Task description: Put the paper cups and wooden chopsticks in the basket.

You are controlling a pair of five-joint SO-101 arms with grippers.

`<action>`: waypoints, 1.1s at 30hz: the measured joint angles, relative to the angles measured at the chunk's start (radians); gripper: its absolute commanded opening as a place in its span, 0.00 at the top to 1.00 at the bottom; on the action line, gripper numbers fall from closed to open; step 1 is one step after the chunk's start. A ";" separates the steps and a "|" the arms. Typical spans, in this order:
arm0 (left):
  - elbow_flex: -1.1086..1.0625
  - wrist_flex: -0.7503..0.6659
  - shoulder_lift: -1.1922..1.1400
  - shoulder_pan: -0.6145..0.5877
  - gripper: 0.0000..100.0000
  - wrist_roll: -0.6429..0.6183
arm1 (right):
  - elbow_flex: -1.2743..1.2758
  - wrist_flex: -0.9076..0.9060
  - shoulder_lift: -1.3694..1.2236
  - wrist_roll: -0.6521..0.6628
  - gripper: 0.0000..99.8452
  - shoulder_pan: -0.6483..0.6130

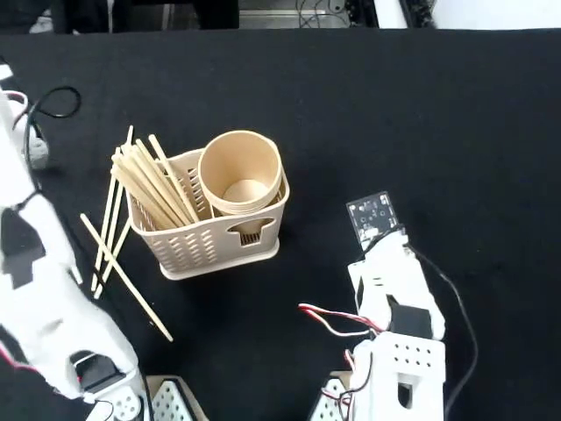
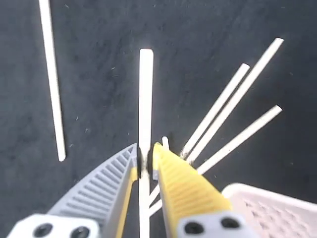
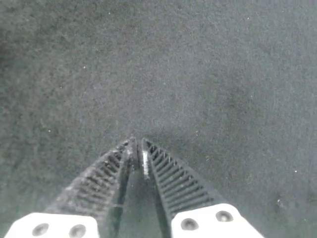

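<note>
I see my left pincer (image 2: 146, 159) clamped on one chopstick (image 2: 145, 99), my right pincer (image 3: 137, 148) clenched on nothing above the tabletop (image 3: 208, 74), the basket (image 1: 210, 253) left of centre.

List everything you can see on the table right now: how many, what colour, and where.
Basket: one, cream, on the cloth, left of centre in the high view.
Cups: a nested stack, number unclear, tan, in the basket.
Chopsticks in basket: a bundle, pale wood, leaning in the compartment beside the cups.
Loose chopsticks: several, pale wood, on the side of the basket away from the cups.
Cloth: one, black, covering the table.
Cable: one, black, looped near the left edge of the high view.
Left gripper: one, grey and yellow, fingers shut on one chopstick.
Right gripper: one, grey, fingers shut, empty, over bare cloth.
</note>
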State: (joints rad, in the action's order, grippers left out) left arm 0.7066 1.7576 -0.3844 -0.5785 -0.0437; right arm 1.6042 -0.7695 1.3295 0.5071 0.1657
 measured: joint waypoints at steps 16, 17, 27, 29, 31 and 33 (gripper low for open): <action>-0.582 -0.282 1.019 0.052 0.97 -0.006 | 0.000 0.000 0.000 0.000 0.99 0.000; -0.635 -0.322 1.089 0.072 0.97 -0.006 | 0.000 0.000 0.000 0.000 0.99 0.000; -1.361 -0.985 1.777 0.302 0.97 -0.006 | 0.005 0.000 0.000 0.000 0.99 0.000; -1.465 -1.092 1.890 0.374 0.97 -0.006 | 0.005 0.000 0.000 0.000 0.99 0.000; -1.534 -1.157 1.966 0.445 0.97 -0.006 | 0.005 0.000 0.000 0.000 0.99 0.000; -1.585 -1.204 1.996 0.520 0.97 -0.006 | 0.005 0.000 0.000 0.000 0.99 0.000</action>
State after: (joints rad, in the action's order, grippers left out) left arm -0.8784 0.5531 1.6118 -0.0583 -0.0499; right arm 1.6088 -0.7695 1.3295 0.5071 0.1657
